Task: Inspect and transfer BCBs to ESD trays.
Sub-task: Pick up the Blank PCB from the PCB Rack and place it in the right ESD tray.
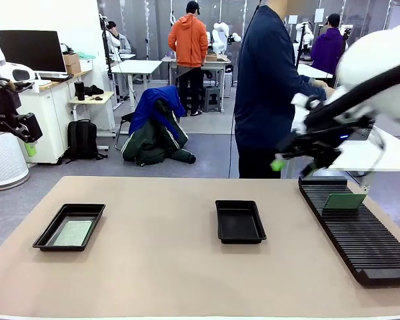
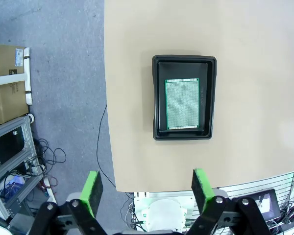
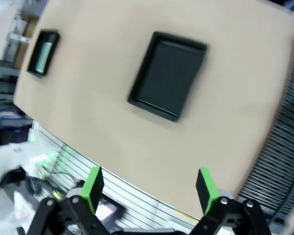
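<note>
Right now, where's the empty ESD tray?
Front view: the empty tray sits mid-table, between the loaded tray at left and the black rack at right.

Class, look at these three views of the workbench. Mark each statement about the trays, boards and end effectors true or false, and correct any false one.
1. The shallow black plastic tray on the robot's left holds a pale green speckled circuit board. True.
2. The matching black tray in the middle holds a board too. False: it is empty.
3. A green board sits in the long black ribbed rack. True.
4. The right end effector grips a board. False: its jaws are open and hold nothing.
5. The left end effector is open. True.
</note>
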Controlling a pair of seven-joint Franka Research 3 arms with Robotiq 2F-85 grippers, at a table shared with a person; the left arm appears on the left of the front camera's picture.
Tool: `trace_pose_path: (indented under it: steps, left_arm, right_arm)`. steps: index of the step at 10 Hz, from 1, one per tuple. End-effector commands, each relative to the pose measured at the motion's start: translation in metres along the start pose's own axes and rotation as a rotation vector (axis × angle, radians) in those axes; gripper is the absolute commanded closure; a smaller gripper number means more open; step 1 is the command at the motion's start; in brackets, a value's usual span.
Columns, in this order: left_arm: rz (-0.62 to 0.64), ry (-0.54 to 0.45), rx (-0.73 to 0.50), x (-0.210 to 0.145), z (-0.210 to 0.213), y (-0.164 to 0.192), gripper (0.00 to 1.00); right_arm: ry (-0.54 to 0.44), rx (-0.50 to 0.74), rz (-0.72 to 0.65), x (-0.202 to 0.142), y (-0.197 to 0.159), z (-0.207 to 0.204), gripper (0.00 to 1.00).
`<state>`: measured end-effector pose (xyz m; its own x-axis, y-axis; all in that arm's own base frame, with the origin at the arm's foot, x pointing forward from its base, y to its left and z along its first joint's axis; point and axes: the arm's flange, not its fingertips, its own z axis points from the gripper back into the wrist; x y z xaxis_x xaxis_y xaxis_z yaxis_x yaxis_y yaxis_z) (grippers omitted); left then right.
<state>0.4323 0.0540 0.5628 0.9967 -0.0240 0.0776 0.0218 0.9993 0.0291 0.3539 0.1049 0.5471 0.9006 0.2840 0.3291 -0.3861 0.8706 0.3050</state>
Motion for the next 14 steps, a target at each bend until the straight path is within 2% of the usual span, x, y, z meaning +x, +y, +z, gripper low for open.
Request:
trace_pose_path:
  steps: [1, 3, 6, 9, 12, 13, 14]
  left_arm:
    - [0.001, 0.001, 0.001, -0.001, -0.002, 0.0, 0.03]
    - [0.001, 0.001, 0.001, -0.001, -0.002, 0.0, 0.03]
    - [0.001, 0.001, 0.001, -0.001, -0.002, 0.0, 0.03]
    - [0.001, 0.001, 0.001, -0.001, -0.002, 0.0, 0.03]
    - [0.001, 0.001, 0.001, -0.001, -0.002, 0.0, 0.03]
    - [0.001, 0.001, 0.001, -0.001, -0.002, 0.0, 0.03]
    - [0.001, 0.001, 0.001, -0.001, -0.002, 0.0, 0.03]
  right_arm:
    - [-0.069, -0.065, 0.272, -0.021, -0.039, 0.049, 0.0]
    - [-0.064, -0.159, 0.448, -0.033, -0.079, 0.097, 0.0]
    - [0.01, -0.234, 0.829, -0.039, -0.108, 0.136, 0.0]
    - [0.106, -0.202, 1.101, -0.036, -0.132, 0.16, 0.0]
    - [0.203, -0.147, 1.185, -0.026, -0.142, 0.167, 0.0]
    - [0.206, -0.145, 1.184, -0.024, -0.144, 0.168, 0.0]
    - [0.151, -0.155, 1.154, -0.033, -0.135, 0.16, 0.0]
